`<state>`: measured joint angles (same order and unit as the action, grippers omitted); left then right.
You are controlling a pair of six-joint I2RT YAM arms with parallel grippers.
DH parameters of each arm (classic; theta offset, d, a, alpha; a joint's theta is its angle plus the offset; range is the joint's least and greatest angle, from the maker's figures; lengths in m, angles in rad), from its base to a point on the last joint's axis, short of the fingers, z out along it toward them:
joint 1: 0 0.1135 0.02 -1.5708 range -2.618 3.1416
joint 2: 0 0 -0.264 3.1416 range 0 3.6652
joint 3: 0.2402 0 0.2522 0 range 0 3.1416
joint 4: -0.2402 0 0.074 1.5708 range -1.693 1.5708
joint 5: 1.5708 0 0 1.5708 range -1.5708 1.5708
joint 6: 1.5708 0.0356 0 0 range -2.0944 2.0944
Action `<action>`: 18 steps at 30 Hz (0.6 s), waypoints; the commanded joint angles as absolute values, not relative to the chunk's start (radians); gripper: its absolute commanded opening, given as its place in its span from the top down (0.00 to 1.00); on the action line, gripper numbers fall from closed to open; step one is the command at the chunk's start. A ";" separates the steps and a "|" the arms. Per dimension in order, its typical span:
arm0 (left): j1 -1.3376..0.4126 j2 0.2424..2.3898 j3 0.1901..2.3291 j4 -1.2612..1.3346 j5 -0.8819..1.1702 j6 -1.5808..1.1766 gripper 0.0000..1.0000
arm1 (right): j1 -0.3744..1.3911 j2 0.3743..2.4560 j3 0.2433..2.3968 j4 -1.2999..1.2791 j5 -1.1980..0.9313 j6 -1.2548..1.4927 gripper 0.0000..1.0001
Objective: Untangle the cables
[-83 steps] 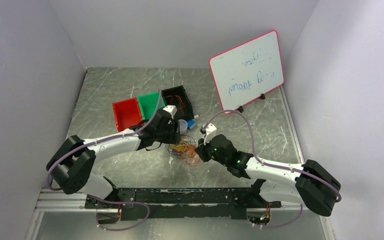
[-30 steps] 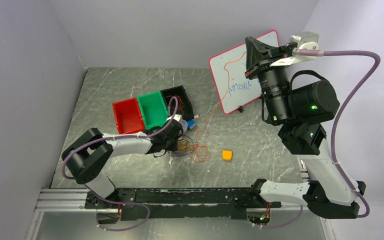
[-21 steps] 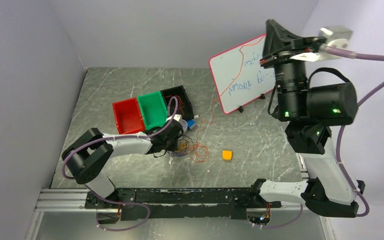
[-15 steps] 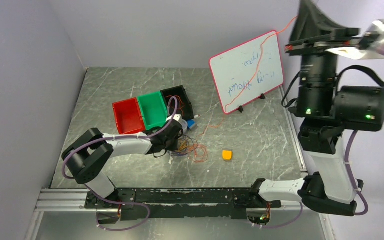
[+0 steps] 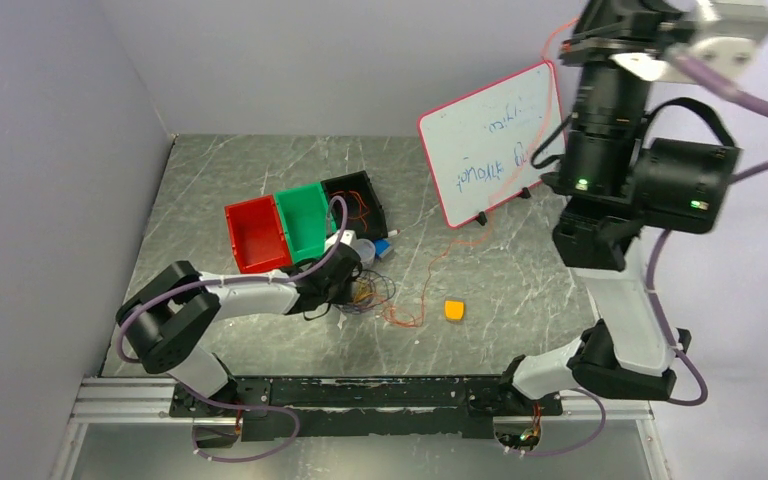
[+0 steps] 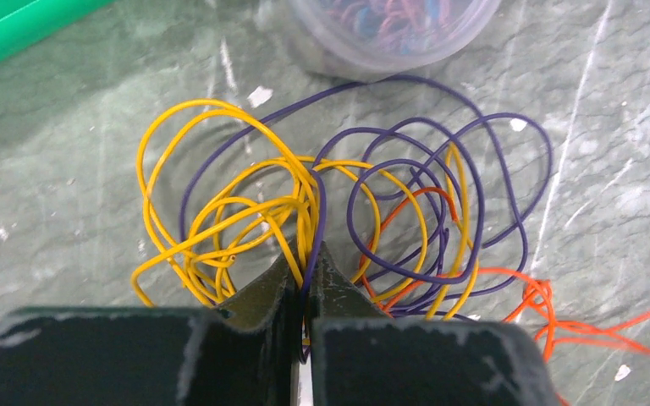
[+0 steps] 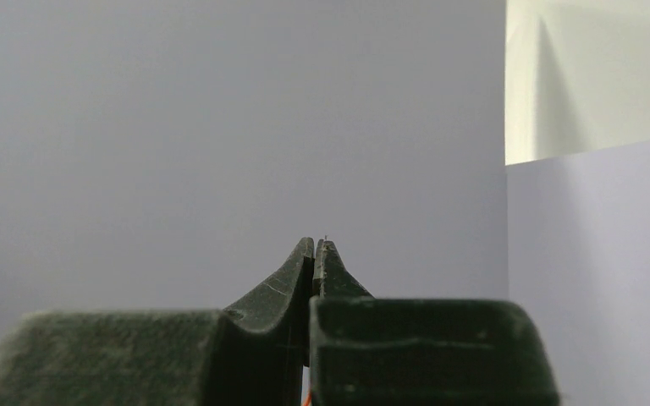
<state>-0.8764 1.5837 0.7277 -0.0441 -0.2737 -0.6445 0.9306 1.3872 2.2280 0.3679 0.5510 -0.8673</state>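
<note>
The cables lie in a loose tangle on the table in front of the bins. In the left wrist view, yellow loops, dark purple loops and an orange strand overlap. My left gripper is low on the table, shut on a yellow and a purple strand together. The right gripper is raised high at the back right, shut on the orange cable, which stretches up from the pile past the whiteboard. Only a sliver of orange shows below its fingers.
Red bin, green bin and black bin with orange wires inside stand behind the pile. A clear round tub is just beyond the cables. A small orange block lies to the right. A whiteboard leans at the back right.
The right arm has swung from the pile up and back with the orange cable, drawing it out of the tangle. The left gripper has closed on the yellow and purple strands.
</note>
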 commanded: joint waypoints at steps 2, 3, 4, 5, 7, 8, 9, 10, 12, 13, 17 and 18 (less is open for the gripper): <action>-0.881 1.534 0.651 -0.201 -0.323 -0.674 0.93 | 0.934 1.358 2.095 0.413 0.593 -0.934 1.00; -0.881 1.510 0.646 -0.208 -0.332 -0.674 0.93 | 0.935 1.345 2.054 0.414 0.603 -0.922 1.00; -0.881 1.488 0.646 -0.218 -0.341 -0.671 0.93 | 0.935 1.331 2.017 0.413 0.616 -0.911 1.00; -0.881 1.467 0.650 -0.228 -0.350 -0.668 0.93 | 0.933 1.318 1.980 0.404 0.631 -0.893 1.00; -0.881 1.420 0.656 -0.245 -0.365 -0.661 0.93 | 0.934 1.287 1.893 0.385 0.661 -0.862 1.00; -0.881 1.395 0.659 -0.253 -0.373 -0.653 0.93 | 0.934 1.271 1.851 0.390 0.681 -0.848 1.00; -0.881 1.371 0.662 -0.259 -0.378 -0.649 0.93 | 0.933 1.255 1.814 0.391 0.704 -0.839 1.00; -0.881 1.352 0.664 -0.264 -0.383 -0.644 0.93 | 0.934 1.236 1.775 0.393 0.737 -0.835 1.00; -0.881 1.323 0.670 -0.285 -0.400 -0.642 0.93 | 0.933 1.210 1.697 0.423 0.797 -0.849 1.00; -0.881 1.310 0.674 -0.297 -0.407 -0.642 0.93 | 0.932 1.199 1.662 0.436 0.826 -0.856 1.00; -0.880 1.283 0.689 -0.344 -0.429 -0.648 0.92 | 0.930 1.145 1.569 0.395 0.870 -0.787 1.00; -0.880 1.274 0.693 -0.349 -0.431 -0.649 0.87 | 0.931 1.137 1.559 0.375 0.869 -0.761 1.00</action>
<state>-0.8768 1.3037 0.6601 -0.2852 -0.3809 -0.6533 0.9306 1.1862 1.5974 0.3840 0.7959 -0.8364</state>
